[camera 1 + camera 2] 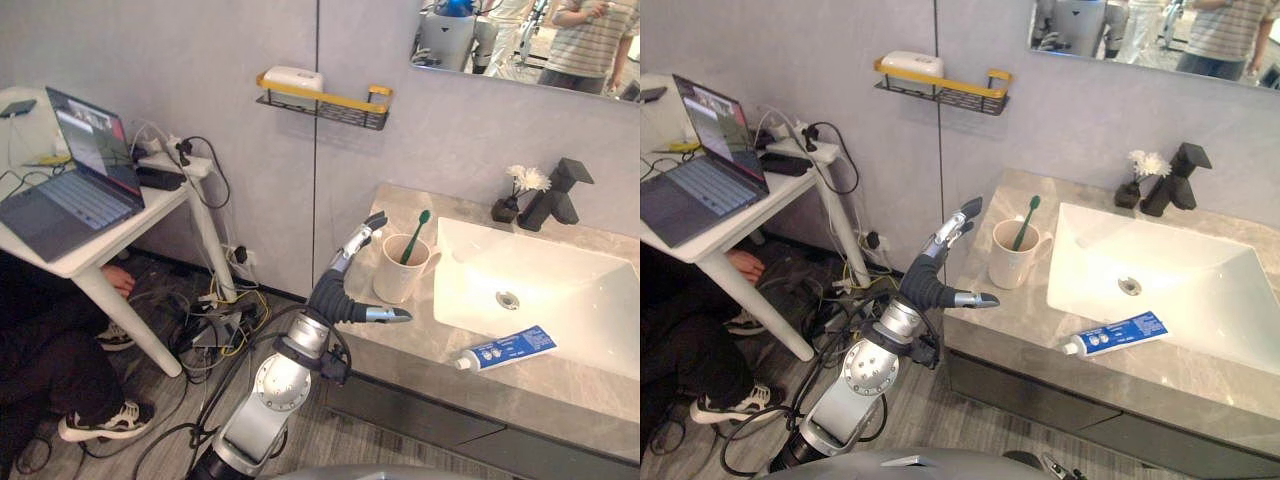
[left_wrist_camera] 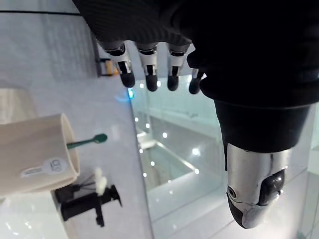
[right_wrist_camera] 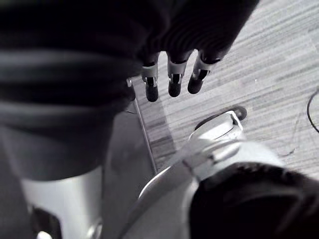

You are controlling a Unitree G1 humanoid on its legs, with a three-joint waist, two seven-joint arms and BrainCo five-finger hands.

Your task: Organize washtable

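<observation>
"Well, where are your hands right now?"

"My left hand (image 1: pixel 348 270) is up just beside a cream ceramic mug (image 1: pixel 398 275), at the left end of the grey stone washstand counter (image 1: pixel 400 340). Its fingers are straight and spread, the thumb points towards the sink basin, and it holds nothing. I cannot tell whether it touches the mug. My right hand (image 3: pixel 172 79) hangs over the wooden floor, fingers relaxed and empty."

"What is there to tidy?"

"A green toothbrush (image 1: pixel 413 235) leans in the mug. A blue and white toothpaste tube (image 1: pixel 505 348) lies on the counter's front strip, just beside the white rectangular sink basin (image 1: pixel 560 290), well apart from my hand."

"What could go wrong?"

"I judge the mug to be the main risk. Spread fingers arriving from the side could push it over towards the basin, spilling the toothbrush. Its smooth wall may also slip if my thumb and fingers close unevenly. A nudge could send the tube off the front edge."
</observation>
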